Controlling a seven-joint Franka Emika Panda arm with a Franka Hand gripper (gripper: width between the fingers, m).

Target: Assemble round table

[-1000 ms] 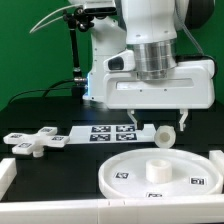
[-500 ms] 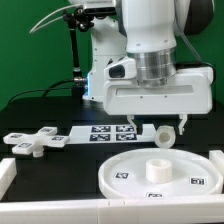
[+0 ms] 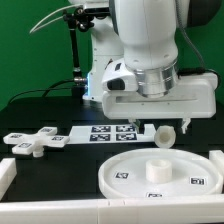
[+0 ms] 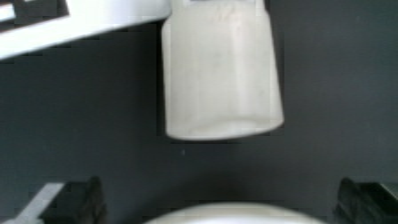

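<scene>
1. The round disc (image 3: 186, 167) lies nearest the camera, rim up, with a raised socket (image 3: 158, 166) at its centre. It sits between the white border rails (image 3: 8, 172).

2. The cylinder leg (image 3: 158, 133) lies on its side just beyond the disc, apart from the rim and resting on the black table.

3. The gripper (image 3: 162, 123) hangs over the leg with its jaws spread wide and nothing between them. In the wrist view the fingertips (image 4: 68, 203) stand well clear of the leg on either side. The leg lies ahead of the line joining them, and the disc's edge shows between them.

4. The marker board (image 3: 108, 133) lies to the left of the leg. The cross-shaped foot piece (image 3: 35, 142) rests farther off, toward the exterior view's left.

Hazards, judged from this position:
- Rolling. The leg is round and unsecured, so a fingertip that meets it off-centre can push it away or against the disc.
- Misplaced descent. If the jaws go straight down without first centring over the leg, a finger may land on the disc rim or on the leg's end.
- Skewed grasp. Closing near one end can tilt the leg in the pads, and a tilted leg is likely to jam at the socket.
</scene>
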